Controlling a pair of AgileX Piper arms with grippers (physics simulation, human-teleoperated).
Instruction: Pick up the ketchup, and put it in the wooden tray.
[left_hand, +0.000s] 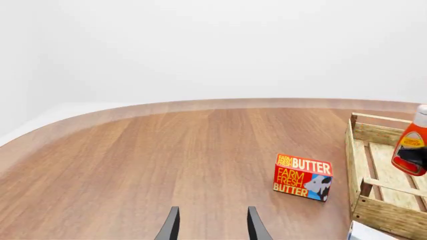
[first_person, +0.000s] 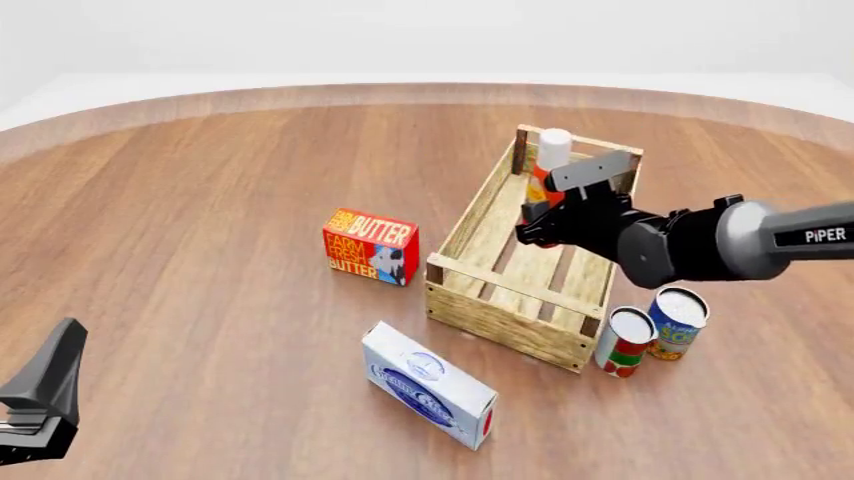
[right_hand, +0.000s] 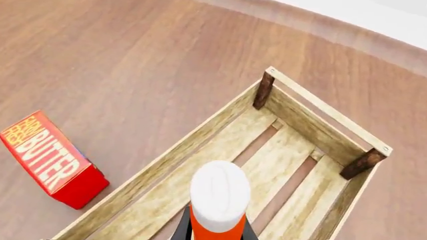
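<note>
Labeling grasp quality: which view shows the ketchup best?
Left wrist view: the ketchup shows side-on with its label, above the wooden tray. The right wrist view shows mainly its cap; in the front view the right gripper hides most of it.

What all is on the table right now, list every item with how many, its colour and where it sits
ketchup: one, orange-red with white cap, held upright over the wooden tray's far end
wooden tray: one, light wood, right of centre
butter box: one, red, left of the tray
white carton: one, white and blue, lying in front of the tray
cans: two, red-and-white and blue-and-white, at the tray's near right corner
left claw: one, black, open, near left, holding nothing
right claw: one, black, shut on the ketchup
</note>
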